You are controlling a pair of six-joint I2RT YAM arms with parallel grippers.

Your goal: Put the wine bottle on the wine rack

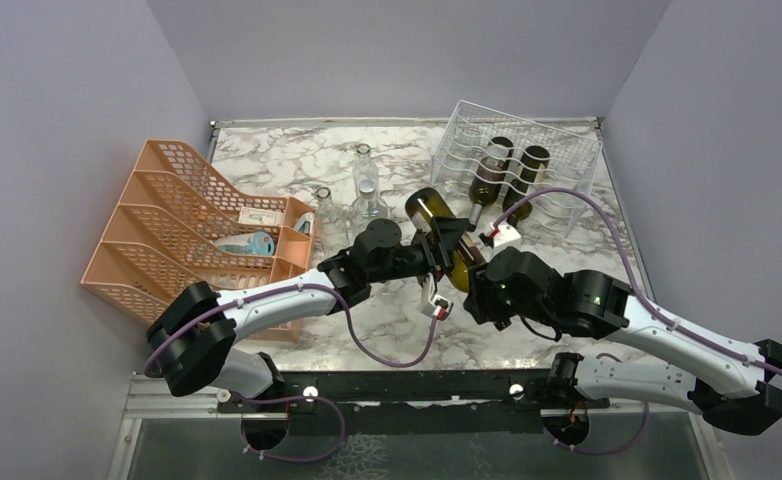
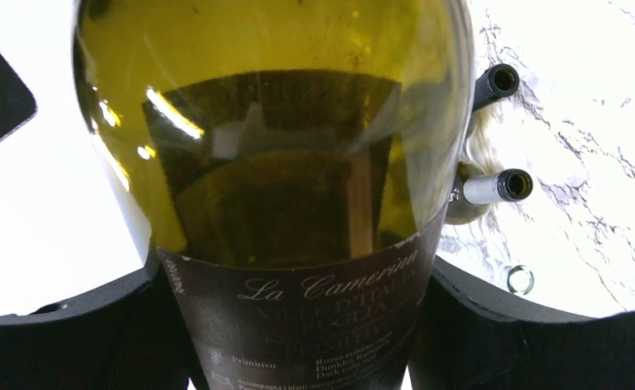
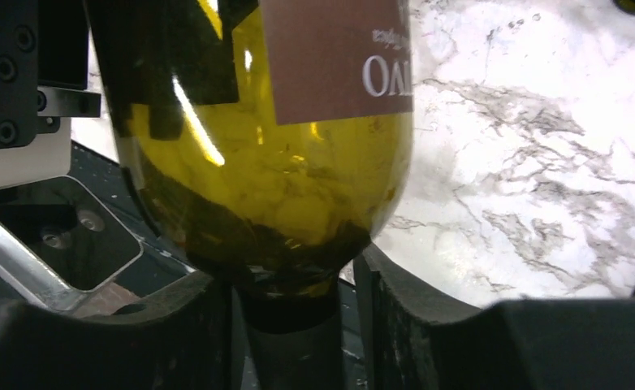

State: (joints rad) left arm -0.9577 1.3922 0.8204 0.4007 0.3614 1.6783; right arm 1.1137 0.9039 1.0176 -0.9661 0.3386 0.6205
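Observation:
The wine bottle is olive-green glass with a dark label and is held tilted above the middle of the table, base toward the back. My left gripper is shut on its labelled body, and in the left wrist view both fingers press the label of the bottle. My right gripper sits around the neck. In the right wrist view the neck stands between the fingers with a thin gap on each side. The wire wine rack stands at the back right.
Two dark bottles lie in the rack. Clear glass bottles stand at the back middle. An orange mesh organizer holding small items fills the left side. Walls close in on three sides.

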